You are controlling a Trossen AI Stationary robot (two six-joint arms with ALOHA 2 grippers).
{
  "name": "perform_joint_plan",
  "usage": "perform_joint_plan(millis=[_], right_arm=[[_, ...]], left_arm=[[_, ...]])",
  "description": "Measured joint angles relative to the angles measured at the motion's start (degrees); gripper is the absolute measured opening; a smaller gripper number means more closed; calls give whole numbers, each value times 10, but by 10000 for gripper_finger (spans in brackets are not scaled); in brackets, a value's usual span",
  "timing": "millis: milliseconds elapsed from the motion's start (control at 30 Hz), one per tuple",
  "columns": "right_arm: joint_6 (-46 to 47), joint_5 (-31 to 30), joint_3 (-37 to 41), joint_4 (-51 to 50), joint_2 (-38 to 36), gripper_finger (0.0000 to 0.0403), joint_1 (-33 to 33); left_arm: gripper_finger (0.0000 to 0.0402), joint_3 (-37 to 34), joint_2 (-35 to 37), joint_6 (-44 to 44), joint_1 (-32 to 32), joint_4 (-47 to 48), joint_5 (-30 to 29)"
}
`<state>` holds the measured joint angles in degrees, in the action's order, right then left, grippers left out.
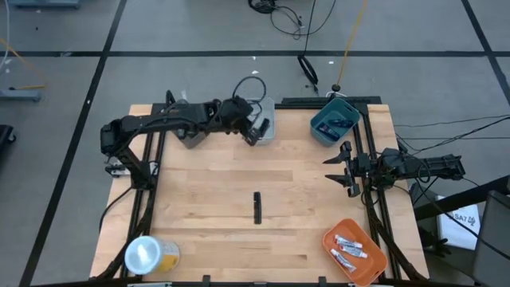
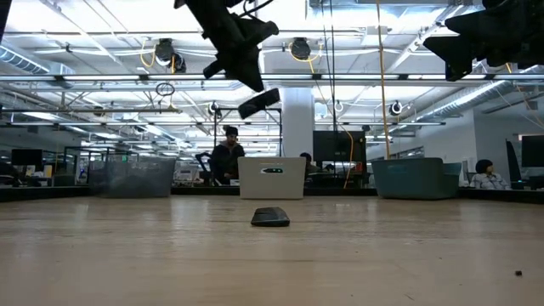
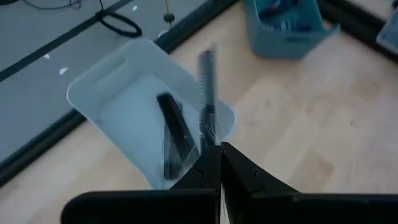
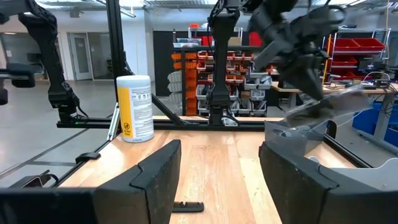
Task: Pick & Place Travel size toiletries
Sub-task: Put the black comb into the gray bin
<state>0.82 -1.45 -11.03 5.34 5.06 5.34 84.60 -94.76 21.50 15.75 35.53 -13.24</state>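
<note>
Hovering over a clear bin [image 1: 267,119] at the table's [image 1: 207,199] far edge, the left gripper [image 3: 214,155] is clamped on a black stick [image 3: 206,93], apparently a toiletry. The right gripper [image 1: 344,167] waits spread apart at the right side. Another black stick [image 1: 257,207] lies mid-table.

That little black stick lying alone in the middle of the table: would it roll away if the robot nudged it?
The black stick looks flat and low in the low view, so it would more likely slide than roll. It keeps a straight line, suggesting stiffness. Being small and thin, it is probably light and may skid on the smooth wooden table.
</note>
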Motion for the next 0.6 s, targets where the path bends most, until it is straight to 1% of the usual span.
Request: perform_joint_plan(millis=[167,300,400,533,600], right_arm=[[-2,0,0,0,0,210,0],[-2,0,0,0,0,210,0],[-2,0,0,0,0,210,0],[-1,0,0,0,0,210,0],[-1,0,0,0,0,210,0]], left_arm=[[0,0,0,-5,27,-43,21],[0,0,-2,-9,40,-73,21],[0,0,-7,-9,49,-96,9],[0,1,-15,-9,62,-120,8],[0,1,-20,-8,71,-118,17]])
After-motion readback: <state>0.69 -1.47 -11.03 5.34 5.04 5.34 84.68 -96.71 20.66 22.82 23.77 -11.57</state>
